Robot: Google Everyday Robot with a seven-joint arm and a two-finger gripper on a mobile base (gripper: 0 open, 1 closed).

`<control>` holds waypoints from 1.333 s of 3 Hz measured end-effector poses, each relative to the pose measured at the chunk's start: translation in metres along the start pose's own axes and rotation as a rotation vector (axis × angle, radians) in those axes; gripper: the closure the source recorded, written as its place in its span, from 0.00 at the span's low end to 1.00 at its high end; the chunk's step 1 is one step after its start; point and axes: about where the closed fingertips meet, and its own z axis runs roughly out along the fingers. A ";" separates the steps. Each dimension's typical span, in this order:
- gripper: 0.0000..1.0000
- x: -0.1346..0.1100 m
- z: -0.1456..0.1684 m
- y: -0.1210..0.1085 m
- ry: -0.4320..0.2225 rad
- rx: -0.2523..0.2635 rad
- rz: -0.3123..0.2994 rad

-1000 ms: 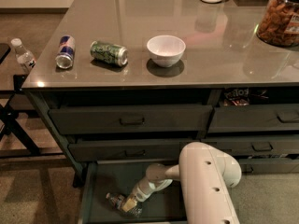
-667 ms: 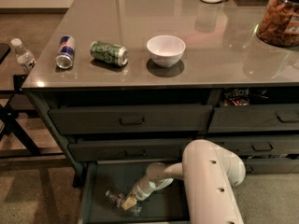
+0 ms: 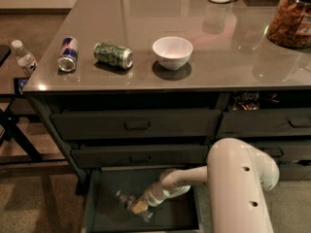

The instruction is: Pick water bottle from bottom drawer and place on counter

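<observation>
At the bottom of the frame, left of centre, the bottom drawer (image 3: 104, 216) stands pulled out from under the bench (image 3: 146, 13), and the water bottle (image 3: 124, 199) hangs in the gripper just off the drawer's dark floor, its cap end towards the upper left. Right over the middle of the bottle sits the gripper (image 3: 138, 207), reached down into the drawer from the thick white arm (image 3: 238, 188) that fills the lower right of the frame; it has closed on the bottle. Above the open drawer, two shut drawers (image 3: 136, 125) with bar handles are stacked. On the glossy grey top, towards the left, lie a blue and silver can (image 3: 67, 54) and, just beside it, a green can (image 3: 113, 55) on its side. A white bowl (image 3: 172, 52) stands near the middle. In the upper right corner is a jar (image 3: 291, 18) of orange-brown snacks. Another small clear bottle (image 3: 24, 58) stands at the left edge of the frame, off the bench.
</observation>
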 end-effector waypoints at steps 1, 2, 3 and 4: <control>1.00 0.004 -0.044 0.018 0.018 0.085 0.012; 1.00 0.003 -0.043 0.018 0.017 0.086 0.012; 1.00 0.009 -0.070 0.022 -0.008 0.131 0.040; 1.00 0.026 -0.127 0.029 -0.034 0.228 0.109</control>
